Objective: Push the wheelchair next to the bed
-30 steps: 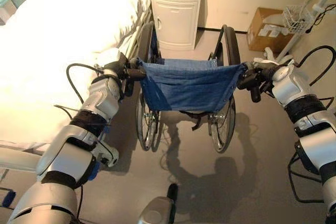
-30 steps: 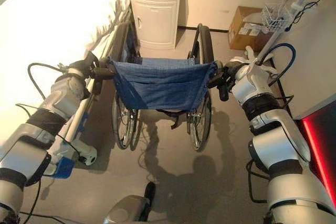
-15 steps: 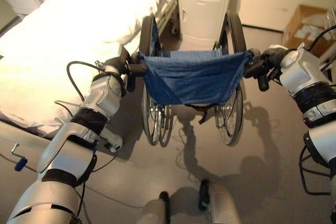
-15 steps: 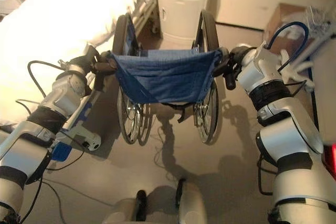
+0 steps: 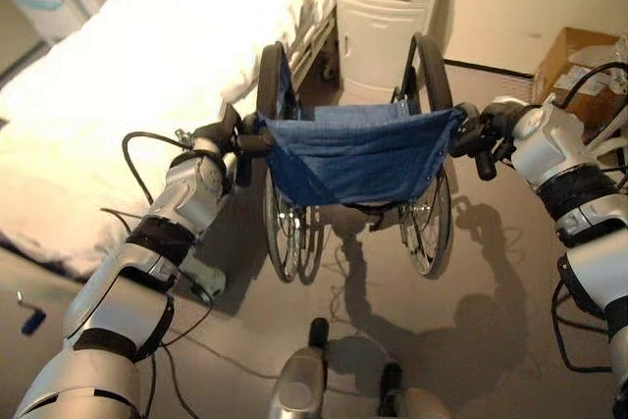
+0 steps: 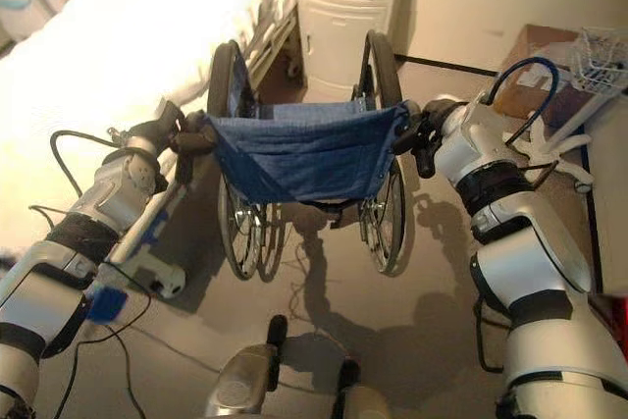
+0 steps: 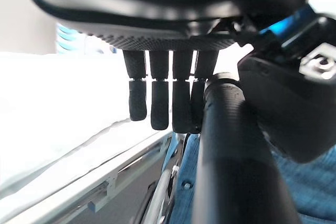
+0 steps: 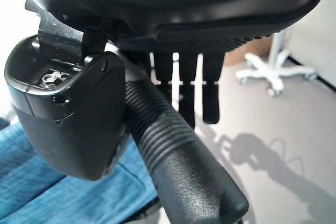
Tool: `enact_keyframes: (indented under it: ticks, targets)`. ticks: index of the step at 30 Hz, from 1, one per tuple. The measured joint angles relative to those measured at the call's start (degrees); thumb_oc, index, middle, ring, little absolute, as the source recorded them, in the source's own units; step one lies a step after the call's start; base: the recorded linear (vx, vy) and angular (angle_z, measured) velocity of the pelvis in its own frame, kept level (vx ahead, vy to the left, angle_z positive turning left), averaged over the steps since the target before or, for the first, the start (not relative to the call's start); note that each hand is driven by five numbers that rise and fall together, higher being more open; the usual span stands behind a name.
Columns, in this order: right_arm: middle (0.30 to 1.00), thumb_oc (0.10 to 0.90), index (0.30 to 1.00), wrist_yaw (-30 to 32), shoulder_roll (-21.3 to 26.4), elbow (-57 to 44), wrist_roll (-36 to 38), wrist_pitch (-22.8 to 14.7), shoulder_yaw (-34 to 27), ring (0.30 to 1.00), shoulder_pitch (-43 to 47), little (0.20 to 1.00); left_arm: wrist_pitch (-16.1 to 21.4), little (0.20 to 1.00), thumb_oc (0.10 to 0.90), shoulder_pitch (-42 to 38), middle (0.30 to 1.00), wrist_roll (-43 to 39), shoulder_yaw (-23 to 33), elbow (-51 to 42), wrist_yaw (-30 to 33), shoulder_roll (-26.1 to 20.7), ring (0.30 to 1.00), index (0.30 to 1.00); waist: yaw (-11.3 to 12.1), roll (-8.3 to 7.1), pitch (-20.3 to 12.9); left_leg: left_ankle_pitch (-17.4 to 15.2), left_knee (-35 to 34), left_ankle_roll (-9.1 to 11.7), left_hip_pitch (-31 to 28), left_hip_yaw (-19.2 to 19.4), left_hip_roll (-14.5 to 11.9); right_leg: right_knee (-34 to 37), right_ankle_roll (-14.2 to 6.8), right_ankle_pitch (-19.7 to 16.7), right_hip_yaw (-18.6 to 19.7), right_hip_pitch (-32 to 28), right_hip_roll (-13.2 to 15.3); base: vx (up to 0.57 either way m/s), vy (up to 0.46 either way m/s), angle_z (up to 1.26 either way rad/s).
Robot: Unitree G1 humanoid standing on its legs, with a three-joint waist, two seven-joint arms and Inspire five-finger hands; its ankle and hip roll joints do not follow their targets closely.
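Left hand point(image 5: 228, 132) and right hand point(image 5: 488, 130) each rest on a push handle of the wheelchair point(image 5: 355, 152) (fingers straight, thumbs alongside), which stands just beside the bed point(image 5: 147, 76).

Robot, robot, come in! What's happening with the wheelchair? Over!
Left hand and right hand on the push handles, fingers straight. Blue-backed wheelchair beside white bed. White bedside cabinet right ahead.
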State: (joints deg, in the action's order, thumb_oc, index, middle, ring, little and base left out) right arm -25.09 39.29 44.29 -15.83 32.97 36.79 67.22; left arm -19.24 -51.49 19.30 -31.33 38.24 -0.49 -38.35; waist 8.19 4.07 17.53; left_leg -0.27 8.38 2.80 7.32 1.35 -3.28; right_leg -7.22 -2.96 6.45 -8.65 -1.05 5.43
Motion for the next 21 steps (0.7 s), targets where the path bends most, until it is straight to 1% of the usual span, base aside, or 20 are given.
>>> enact_keyframes:
  ticks: [1, 2, 3, 5, 6, 7, 9, 10, 11, 12, 15, 17, 21]
  targets:
    - [0.3, 0.4, 0.3, 0.4, -0.3, 0.3, 0.3, 0.1, -0.6, 0.3, -0.7, 0.3, 0.3, 0.3, 0.4, -0.7, 0.3, 0.4, -0.2, 0.1, 0.3, -0.5, 0.3, 0.3, -0.4, -1.84, -0.9, 0.1, -2.1, -0.2, -0.7, 0.7, 1.3, 0.1, -0.1, 0.0, 0.1, 0.6, 1.4, 0.04, 0.145, -0.13]
    - [0.3, 0.4, 0.3, 0.9, -0.8, 0.4, 0.7, 0.4, -1.1, 0.3, -0.9, 0.3, 0.5, 0.3, 0.4, -1.6, 0.3, 0.7, -0.4, 0.2, 0.3, -1.0, 0.3, 0.3, -0.4, -3.25, -1.2, 0.1, -2.8, -0.2, -0.6, 0.8, 2.1, 0.3, -0.1, 0.0, 0.1, 1.3, 2.3, 0.01, 0.186, -0.21]
    - [0.3, 0.4, 0.3, 1.2, -1.5, 0.6, 0.9, 0.9, -2.7, 0.3, -1.0, 0.3, 0.7, 0.3, 0.4, -3.2, 0.3, 0.7, -0.9, 0.4, 0.3, -1.9, 0.3, 0.3, -0.4, -5.1, -1.5, 0.2, -3.7, -0.2, -0.2, 0.8, 2.9, 0.3, -0.7, -0.4, -0.1, 2.4, 3.3, 0.02, 0.188, -0.2]
    - [0.3, 0.4, 0.3, 1.4, -2.1, 0.6, 1.1, 1.3, -3.4, 0.3, -0.2, 0.3, 0.8, 0.3, 0.4, -5.0, 0.3, 0.6, -1.2, 1.0, 0.9, -2.4, 0.3, 0.3, -0.6, -5.69, -1.4, 1.8, -4.3, -2.3, 0.1, 1.0, 3.7, 0.6, -1.3, -0.8, -0.5, 3.0, 4.2, 0.03, 0.173, -0.27]
    - [0.3, 0.4, 0.3, 1.5, -2.8, 0.6, 1.0, 1.4, -3.9, 0.3, 0.3, 0.3, 0.8, 0.3, 0.4, -5.4, 0.3, 0.6, -1.2, 1.7, 1.6, -2.7, 0.3, 0.3, -0.8, -5.55, -1.4, 2.2, -4.6, -2.8, 0.1, 1.1, 4.4, 0.9, -1.6, -1.0, -1.4, 3.2, 5.1, 0.07, 0.171, -0.34]
    - [0.3, 0.4, 0.3, 1.5, -3.2, 0.6, 1.0, 1.4, -4.0, 0.3, 1.0, 0.3, 0.7, 0.3, 0.4, -5.6, 0.3, 0.6, -1.2, 2.2, 2.0, -3.2, 0.3, 0.3, -1.0, -5.87, -1.5, 2.3, -4.6, -2.9, 0.0, 1.1, 5.2, 1.3, -2.4, -1.5, -1.5, 3.3, 5.9, 0.09, 0.207, -0.37]
    - [0.3, 0.4, 0.3, 1.6, -3.5, 0.4, 1.0, 1.3, -4.0, 0.3, 1.8, 0.3, 0.5, 0.3, 0.4, -5.7, 0.3, 0.6, -1.0, 2.4, 2.8, -3.5, 0.3, 0.3, -1.0, -6.18, -1.7, 2.3, -4.7, -3.0, 0.0, 1.0, 5.9, 2.2, -3.7, -2.5, -1.8, 3.0, 6.6, 0.08, 0.151, -0.19]
    - [0.3, 0.4, 0.3, 1.6, -3.5, 0.3, 1.0, 1.3, -4.0, 0.3, 2.4, 0.3, 0.5, 0.3, 0.4, -5.8, 0.3, 0.5, -0.8, 2.3, 3.2, -3.6, 0.3, 0.3, -1.1, -6.17, -1.7, 2.5, -4.7, -3.2, -0.2, 1.1, 6.1, 3.0, -4.7, -3.3, -2.5, 2.6, 6.7, 0.07, 0.126, -0.06]
    - [0.3, 0.4, 0.3, 1.8, -3.4, 0.4, 1.0, 1.3, -4.0, 0.3, 2.9, 0.3, 0.4, 0.3, 0.4, -6.1, 0.3, 0.4, -0.8, 2.3, 3.5, -3.6, 0.3, 0.3, -1.0, -6.19, -1.7, 2.7, -5.0, -3.9, -0.4, 1.1, 6.1, 3.9, -5.7, -4.0, -3.2, 2.0, 6.7, 0.07, 0.122, -0.03]
    - [0.3, 0.4, 0.3, 1.9, -3.4, 0.5, 1.0, 1.3, -4.0, 0.3, 3.2, 0.3, 0.3, 0.3, 0.4, -6.3, 0.3, 0.1, -0.8, 2.2, 3.7, -3.6, 0.3, 0.3, -0.9, -6.23, -1.7, 2.8, -5.0, -4.2, -0.4, 1.1, 6.1, 4.4, -5.9, -4.1, -3.2, 1.7, 6.6, 0.05, 0.09, 0.02]
    - [0.3, 0.4, 0.3, 3.3, -3.3, 1.0, 1.0, 1.2, -4.0, 0.3, 4.3, 0.3, 0.1, 0.3, 0.4, -6.9, 0.3, -0.6, -0.8, 2.0, 4.6, -3.5, 0.3, 0.3, -0.5, -6.14, -1.7, 2.8, -5.2, -4.3, -0.4, 1.1, 5.9, 5.3, -5.9, -4.1, -3.5, 1.3, 6.2, 0.03, 0.089, 0.02]
    - [0.3, 0.4, 0.3, 4.4, -3.2, 1.4, 1.1, 0.8, -4.0, 0.3, 4.6, 0.3, -0.2, 0.3, 0.4, -7.2, 0.3, -0.6, -0.8, 1.7, 4.9, -3.5, 0.3, 0.3, 0.2, -6.07, -1.7, 2.6, -5.3, -4.6, -0.4, 1.1, 5.3, 5.4, -5.9, -4.1, -4.5, 1.4, 5.6, -0.01, 0.062, -0.02]
    - [0.3, 0.4, 0.3, 6.5, -3.0, 1.5, 2.6, 0.3, -3.5, 0.3, 4.9, 0.3, -1.4, 0.3, 0.4, -7.1, 0.3, -0.6, -0.5, 0.4, 5.2, -3.6, 0.3, 0.3, 0.8, -6.09, -1.7, 2.5, -5.5, -4.6, -0.4, 1.3, 4.7, 6.1, -5.9, -4.1, -4.7, 1.2, 5.0, 0.01, 0.01, -0.01]
